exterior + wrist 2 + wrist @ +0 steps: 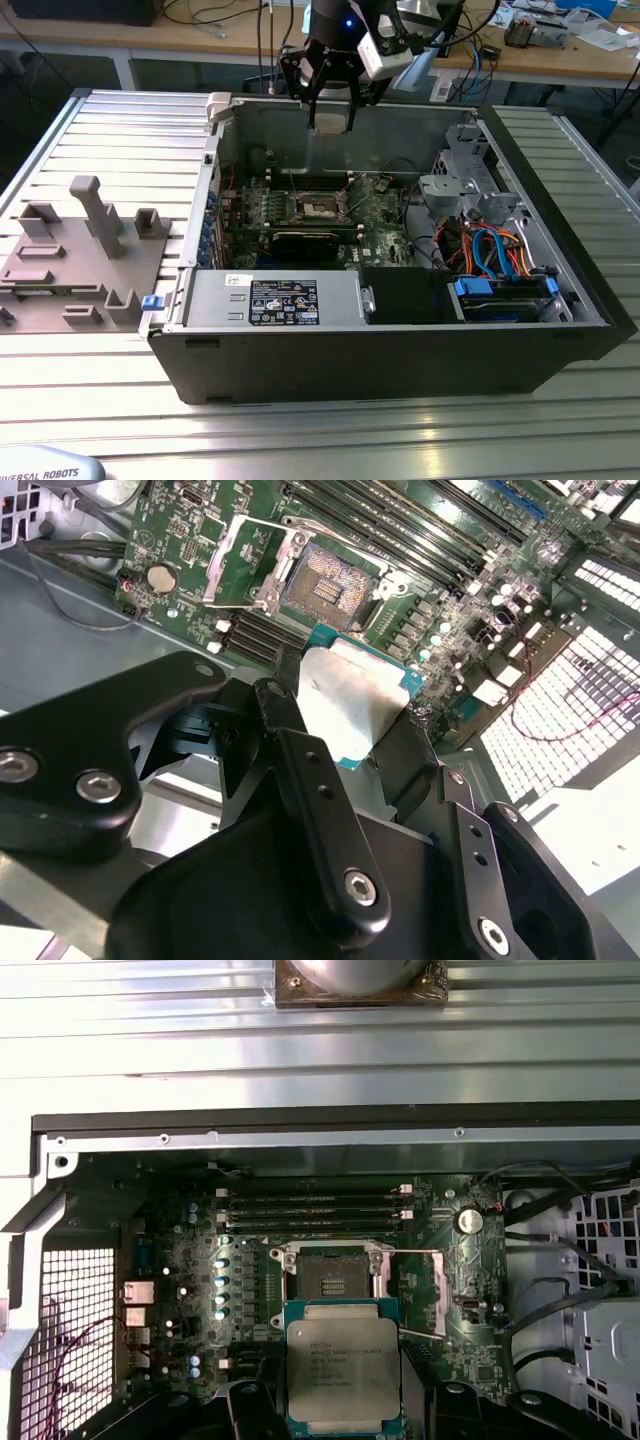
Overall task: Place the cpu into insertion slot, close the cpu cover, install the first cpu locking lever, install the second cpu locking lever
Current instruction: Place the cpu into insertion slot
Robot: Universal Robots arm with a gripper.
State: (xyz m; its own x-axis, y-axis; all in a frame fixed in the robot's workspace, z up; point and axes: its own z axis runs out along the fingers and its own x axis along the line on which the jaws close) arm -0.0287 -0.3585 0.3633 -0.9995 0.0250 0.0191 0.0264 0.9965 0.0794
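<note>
The gripper [350, 725] is closed on the cpu [352, 695]. Its black fingers [296, 748] clamp the chip by two opposite edges, and the grey metal top faces the cameras in both wrist views. In the first wrist view the cpu [343, 1368] sits level between the fingertips, with its green edge showing around the lid.

Beyond the chip lies the insertion slot [328, 1278]. It is open and bare, with its field of contacts exposed. The cpu is held above the slot and apart from it, not seated. Seen in the first wrist view, it overlaps the slot's nearer rim.

The cpu cover [232, 555] is swung up on one side of the slot, away from the opening. On the green motherboard [190, 1260], a coin cell battery [468, 1221] sits beyond the cover from the slot. The memory slots [315, 1210] run in a row along the slot's far side.

In the exterior view the gripper [330, 112] hangs high over the open computer case [400, 350]. It is well apart from the insertion slot [322, 207] down on the board. The case rests on a slatted metal table [110, 130].
</note>
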